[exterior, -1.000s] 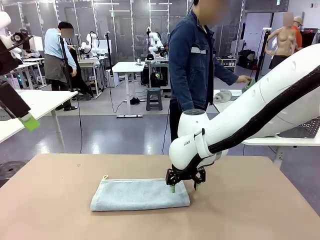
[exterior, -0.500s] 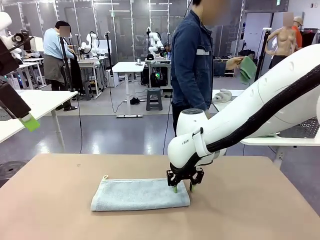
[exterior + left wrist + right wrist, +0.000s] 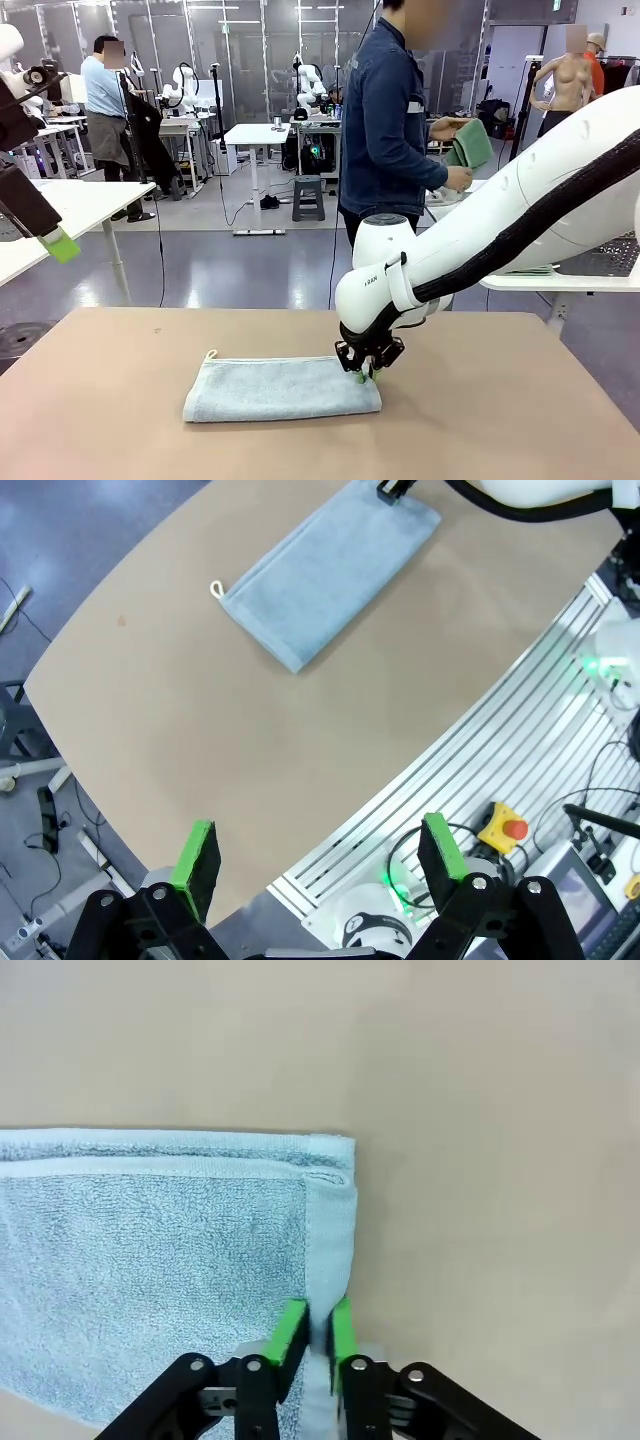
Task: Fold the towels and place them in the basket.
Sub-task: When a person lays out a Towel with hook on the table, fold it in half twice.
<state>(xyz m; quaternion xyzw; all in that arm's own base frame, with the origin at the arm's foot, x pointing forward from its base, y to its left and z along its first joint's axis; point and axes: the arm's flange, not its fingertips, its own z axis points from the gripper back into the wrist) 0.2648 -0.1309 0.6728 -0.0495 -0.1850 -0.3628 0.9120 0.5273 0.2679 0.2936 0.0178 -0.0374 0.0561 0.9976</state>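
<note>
Beyond my tan tabletop's (image 3: 100, 385) far edge I see a glossy grey floor (image 3: 240, 272), white tables (image 3: 258, 134), a dark stool (image 3: 308, 196) and glazed partitions (image 3: 250, 50).

Tan table (image 3: 500, 420), grey stool (image 3: 308, 185), green cloth (image 3: 472, 143), red emergency button (image 3: 513, 827).

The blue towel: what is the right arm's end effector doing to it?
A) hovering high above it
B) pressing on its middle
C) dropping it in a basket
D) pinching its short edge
D: the right end effector is closed on the short-edge hem of the blue towel.
</note>
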